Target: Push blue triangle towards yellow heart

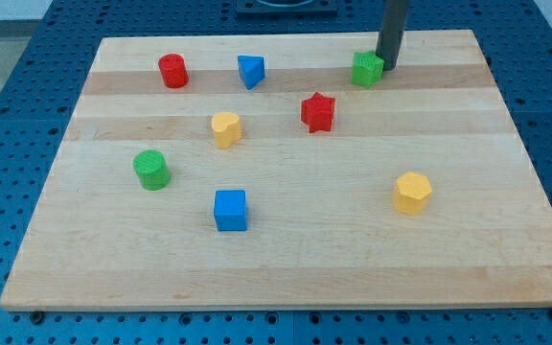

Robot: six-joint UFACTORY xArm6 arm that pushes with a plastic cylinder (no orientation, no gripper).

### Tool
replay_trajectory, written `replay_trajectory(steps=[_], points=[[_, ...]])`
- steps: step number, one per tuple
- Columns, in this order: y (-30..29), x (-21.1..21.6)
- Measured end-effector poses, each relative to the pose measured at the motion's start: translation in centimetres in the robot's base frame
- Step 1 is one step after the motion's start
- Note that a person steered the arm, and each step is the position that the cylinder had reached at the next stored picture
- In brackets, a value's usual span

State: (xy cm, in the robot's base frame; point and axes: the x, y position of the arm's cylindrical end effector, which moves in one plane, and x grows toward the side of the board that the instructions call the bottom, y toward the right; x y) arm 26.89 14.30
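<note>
The wooden bench lies on a blue pegboard surface and carries eight small blocks; nothing on it is a container, so every block simply sits bare on the wood.

My tip is at the view's top right, touching or just beside the right side of the green block (its shape is a star). The end effector here is only a straight dark rod, so it grasps nothing and has nothing to clench or release.

The blue triangle stands near the view's top edge, left of centre, well apart from my tip, with the green block between them. The red cylinder is to its left in the same row. The yellow heart sits below the blue triangle and slightly to the view's left, near it but not touching.

The red star is right of the yellow heart. Lower down are the green cylinder at the view's left, the blue cube below the heart, and a yellow hexagonal block at the view's right.
</note>
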Motion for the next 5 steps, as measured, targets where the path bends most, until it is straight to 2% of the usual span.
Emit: replay_trajectory(steps=[1, 2, 3, 5], points=[[-0.2, 0.0], [-0.8, -3.7], [-1.1, -4.4], [-12.6, -4.1]])
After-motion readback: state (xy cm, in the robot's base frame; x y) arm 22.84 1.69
